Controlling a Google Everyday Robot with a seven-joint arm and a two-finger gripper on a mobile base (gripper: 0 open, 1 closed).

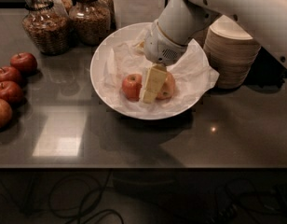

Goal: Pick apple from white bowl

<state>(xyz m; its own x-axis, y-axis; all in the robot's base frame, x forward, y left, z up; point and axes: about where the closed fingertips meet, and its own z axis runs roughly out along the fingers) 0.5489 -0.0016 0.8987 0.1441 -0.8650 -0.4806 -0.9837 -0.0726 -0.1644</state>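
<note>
While cables [78, 204] lie in the dark below the front edge, the table [134, 143] above them is a dark, glossy slab with a pale patch of reflected light [59, 134] on its left half. Along the left edge sit four dark apples [8, 91] in a loose row running away from me, well apart from everything else.

Past the middle of the table stands the bowl [99, 85], wide and shallow, lined with crinkled paper [194, 69] that spills over its right rim. The apple [132, 86] rests on the paper in the near half of the bowl, a little left of centre. Just to its right lies a pale apple [167, 87], partly hidden. My claw [150, 90] reaches down into the bowl between the two, its cream tip against the paper and seemingly touching the apple's right side, though the contact is hard to judge from here. The claw is wide open and has hold of nothing.

My arm [227, 3] slants up to the right from the claw, crossing above the bowl's far rim. Behind it on the right a stack [232, 55] of small beige bowls sits beside the paper's edge. Farthest back on the left are four jars [43, 24] of brown contents.
</note>
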